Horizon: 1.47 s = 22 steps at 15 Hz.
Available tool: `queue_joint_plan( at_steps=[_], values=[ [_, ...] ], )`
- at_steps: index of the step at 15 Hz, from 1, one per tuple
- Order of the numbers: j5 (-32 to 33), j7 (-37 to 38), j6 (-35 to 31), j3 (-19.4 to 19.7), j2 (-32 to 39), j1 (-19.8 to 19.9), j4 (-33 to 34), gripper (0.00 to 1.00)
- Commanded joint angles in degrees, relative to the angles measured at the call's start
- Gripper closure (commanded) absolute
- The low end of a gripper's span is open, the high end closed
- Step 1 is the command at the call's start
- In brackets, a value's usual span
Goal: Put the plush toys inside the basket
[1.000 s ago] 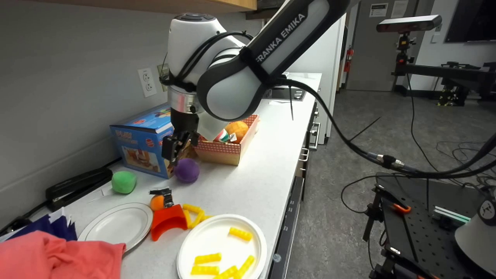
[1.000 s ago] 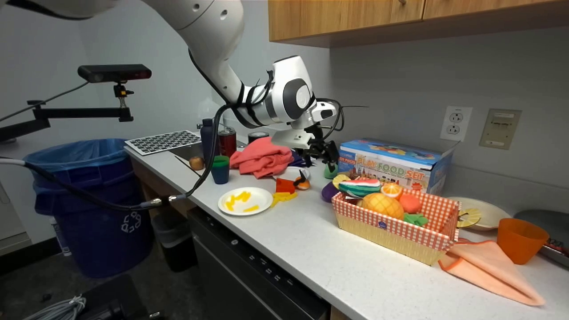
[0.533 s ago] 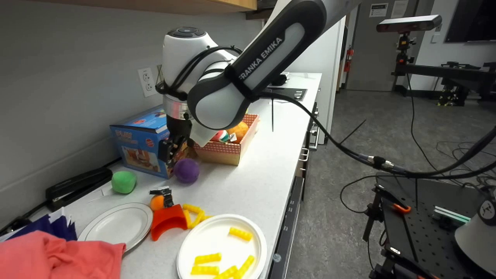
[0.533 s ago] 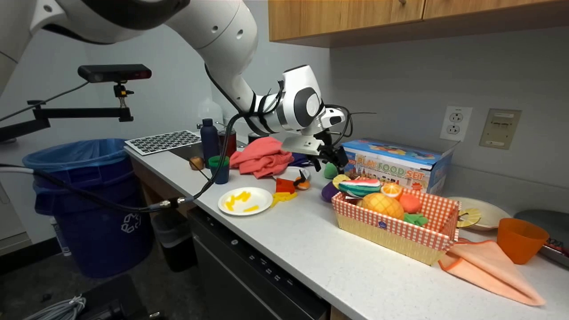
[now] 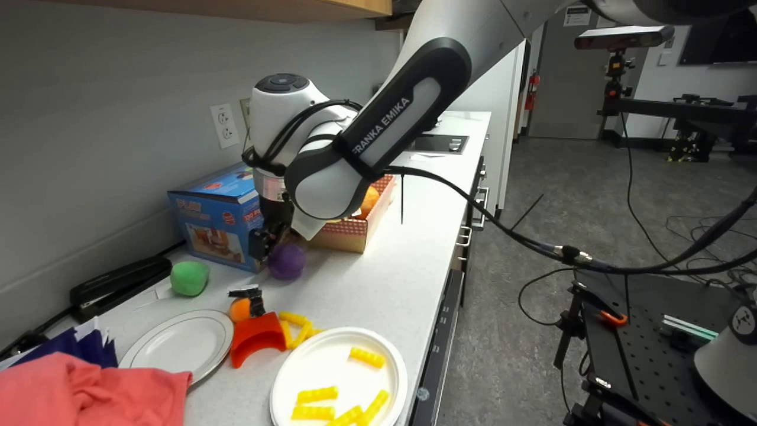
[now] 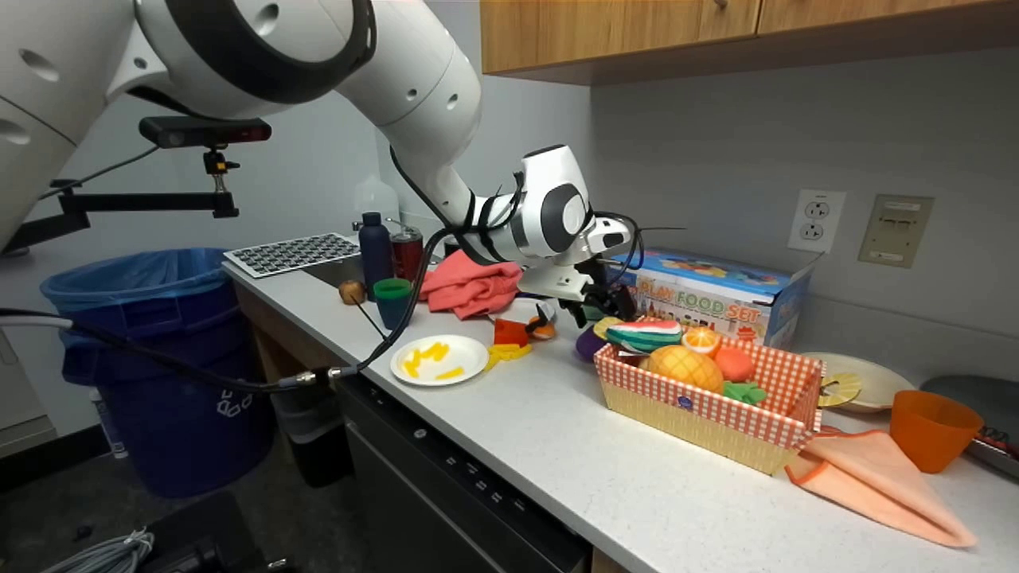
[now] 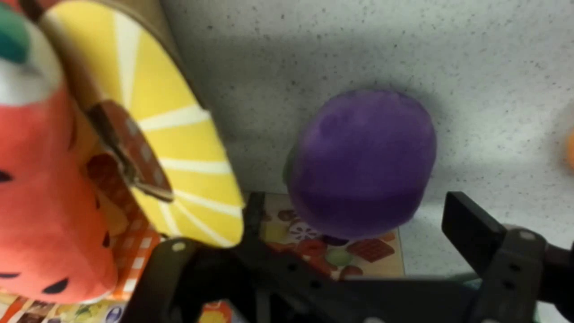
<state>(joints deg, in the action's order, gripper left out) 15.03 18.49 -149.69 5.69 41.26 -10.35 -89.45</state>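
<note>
A purple plush toy [image 7: 363, 157] rests on the counter beside the end of the checkered basket [image 6: 692, 418]. My gripper [image 7: 361, 213] is open above it, jaws spread wide to either side in the wrist view with nothing gripped. Inside the basket lie a pineapple-like orange plush [image 6: 685, 368], a red-orange ball [image 6: 733, 364] and a watermelon-patterned plush [image 6: 645, 335]. In the wrist view that watermelon plush [image 7: 49, 193] fills the left side. A yellow ring slice [image 7: 197, 166] at the basket's edge overlaps the left finger. The arm hides part of the basket in an exterior view [image 5: 340, 236].
The blue printed box [image 6: 708, 290] stands against the wall, close to the gripper. A green ball [image 5: 189, 278], a red piece [image 5: 257, 337], an empty plate [image 5: 180, 346] and a white plate [image 5: 340, 337] with yellow pieces share the counter. A salmon cloth [image 5: 89, 390] lies nearby.
The arm has come down, bringing the open gripper lower, over the purple plush and closer to the basket's end. The objects on the counter look unmoved.
</note>
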Motion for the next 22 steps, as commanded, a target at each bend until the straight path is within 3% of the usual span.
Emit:
queue_joint_plan(
  at_steps=[1, 2, 3, 5, 8, 13, 17, 22],
  values=[
    [-1.42, 0.27, 1.61, 1.09, 3.31, -0.92, 3.84, 0.00],
    [-1.60, 0.10, 1.73, 0.95, 3.59, -0.82, 4.21, 0.00],
    [-1.69, 0.07, 1.82, 0.92, 3.82, -0.80, 4.49, 0.25],
    [-1.91, -0.09, 1.85, 0.77, 3.98, -0.75, 4.54, 0.32],
    [-1.95, -0.04, 1.79, 0.79, 3.15, -0.93, 4.16, 0.58],
    [-1.62, 0.07, 2.69, 0.62, -3.08, -1.81, 0.77, 0.90],
    [-0.53, 1.06, 1.35, 1.29, -9.48, -2.27, -1.97, 0.97],
    [1.55, 5.34, 0.31, 5.02, -13.94, -1.19, -3.99, 0.94]
  ],
)
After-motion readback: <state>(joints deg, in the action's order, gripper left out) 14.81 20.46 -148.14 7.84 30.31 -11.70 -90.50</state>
